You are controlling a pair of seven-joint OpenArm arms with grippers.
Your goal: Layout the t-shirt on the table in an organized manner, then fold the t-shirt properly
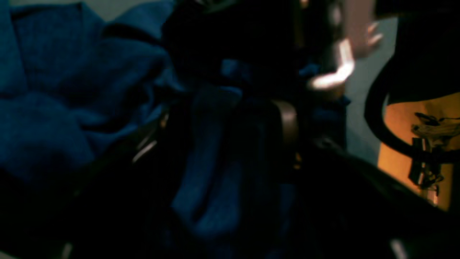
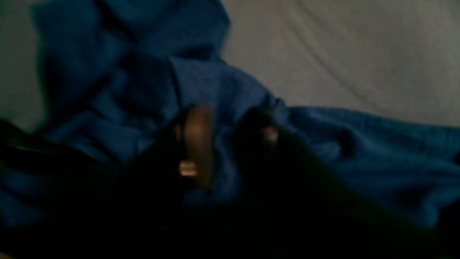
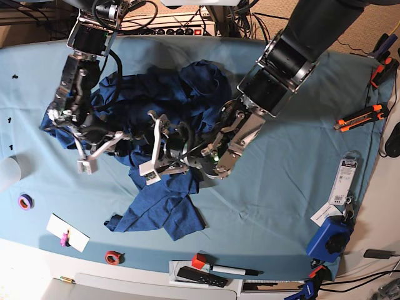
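Left wrist view: dark and blurred. Dark navy-blue heathered cotton t-shirt (image 1: 72, 90) fills the left half in rumpled folds. A strip of the same fabric runs down between the fingers of the left tool (image 1: 230, 151); the fingers stand apart, and whether they pinch the fabric cannot be told. An orange panel with black cable (image 1: 417, 144) shows at the right edge.

Right wrist view: also dim. The t-shirt (image 2: 215, 86) lies heaped on the worktop covered in smooth light teal cloth (image 2: 341, 54), which shows bare at upper right. The right tool (image 2: 230, 144) sits low in the garment, its fingers drawn close with a fold of blue fabric between them, still closing on the t-shirt.

Base view: the t-shirt (image 3: 181, 94) lies crumpled at the middle of the worktop (image 3: 281, 187), one part trailing toward the near edge. Right tool (image 3: 100, 147) at the garment's left side; left tool (image 3: 181, 156) at its centre. Loose items along the worktop's margins:
- purple tape ring (image 3: 25, 202), left
- red tape ring (image 3: 113, 257), near edge
- white marker with black end (image 3: 225, 269), near edge
- orange-handled cutter (image 3: 359, 117), right
- blue box-shaped device (image 3: 329, 238), near right
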